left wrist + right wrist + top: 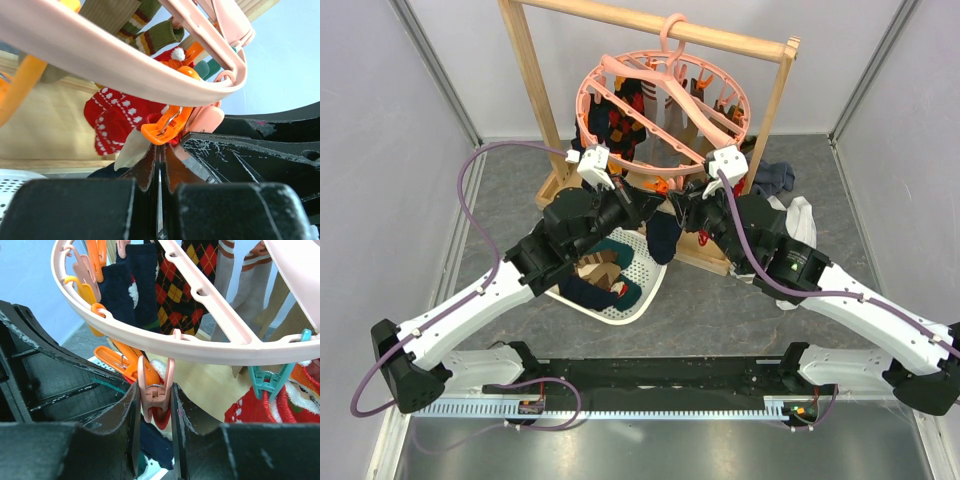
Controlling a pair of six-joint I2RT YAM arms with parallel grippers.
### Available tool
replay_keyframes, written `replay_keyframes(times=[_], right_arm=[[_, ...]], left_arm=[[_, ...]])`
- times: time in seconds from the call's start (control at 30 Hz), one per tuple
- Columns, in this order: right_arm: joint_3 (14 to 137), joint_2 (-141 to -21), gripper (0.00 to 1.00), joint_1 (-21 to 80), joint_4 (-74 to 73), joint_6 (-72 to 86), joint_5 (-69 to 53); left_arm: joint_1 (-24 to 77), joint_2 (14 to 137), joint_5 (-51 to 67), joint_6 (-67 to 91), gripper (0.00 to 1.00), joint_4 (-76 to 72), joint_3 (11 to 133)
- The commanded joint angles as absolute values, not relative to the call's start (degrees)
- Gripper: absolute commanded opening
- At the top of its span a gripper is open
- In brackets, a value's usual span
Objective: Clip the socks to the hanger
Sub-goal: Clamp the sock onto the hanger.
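Pink hanger (pixel 682 98), navy sock (pixel 663 240) dangling beneath it. My right tool (pixel 154 401) squeezes a pink clip (pixel 155 385); my left tool (pixel 160 160) is shut, contents unclear. If the ring swings, the clip may slip free and snap shut sockless

Bright even light is filling every view; glare is streaking the surface (pixel 650 450) at its near edge; hanger (pixel 75 45) is blurring close-up.

A round pink plastic ring hanger (pixel 215 350) hangs by its top hook, with an argyle sock (pixel 175 285), a navy sock (pixel 125 285), a red white-patterned sock (pixel 112 120) and brown striped socks (pixel 150 32) dangling from its pink and orange clips (pixel 167 127).
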State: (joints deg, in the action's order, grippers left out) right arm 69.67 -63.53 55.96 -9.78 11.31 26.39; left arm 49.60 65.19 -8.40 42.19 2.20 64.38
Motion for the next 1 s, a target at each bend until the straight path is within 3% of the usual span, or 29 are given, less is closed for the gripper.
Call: replay_keyframes(times=[0.0, 0.2, 0.3, 0.43, 0.6, 0.7, 0.83, 0.97], right_arm=[[67.41, -62.4, 0.0, 56.6, -12.92, 12.04, 22.24], [66.36, -62.23, 0.0, 56.6, -12.92, 12.13, 23.11], [66.18, -61.96, 0.13, 56.6, -13.01, 11.87, 23.38], [66.97, -61.79, 0.38, 56.6, -13.09, 11.6, 23.29], [68.29, -61.35, 0.53, 56.6, -13.53, 11.43, 23.2], [68.82, -61.17, 0.62, 56.6, -13.89, 11.25, 23.12], [69.87, -60.47, 0.75, 56.6, -14.76, 10.9, 23.29], [71.97, -60.03, 0.81, 56.6, -16.34, 9.93, 23.73]], left_arm=[[49.83, 64.34, -7.38, 45.61, 0.02, -4.13, 63.46], [49.75, 63.55, -7.38, 45.88, 0.02, -5.36, 63.19], [49.83, 63.37, -7.29, 45.88, 0.02, -5.45, 62.84], [49.83, 63.37, -7.29, 45.79, 0.02, -5.54, 62.32], [49.83, 63.46, -7.21, 45.7, 0.02, -5.62, 61.61], [49.75, 63.37, -7.21, 45.27, 0.09, -6.06, 61.35], [49.83, 62.5, -7.91, 43.6, 0.3, -6.15, 60.56], [49.75, 60.65, -9.75, 41.14, 0.49, -6.5, 58.54]])
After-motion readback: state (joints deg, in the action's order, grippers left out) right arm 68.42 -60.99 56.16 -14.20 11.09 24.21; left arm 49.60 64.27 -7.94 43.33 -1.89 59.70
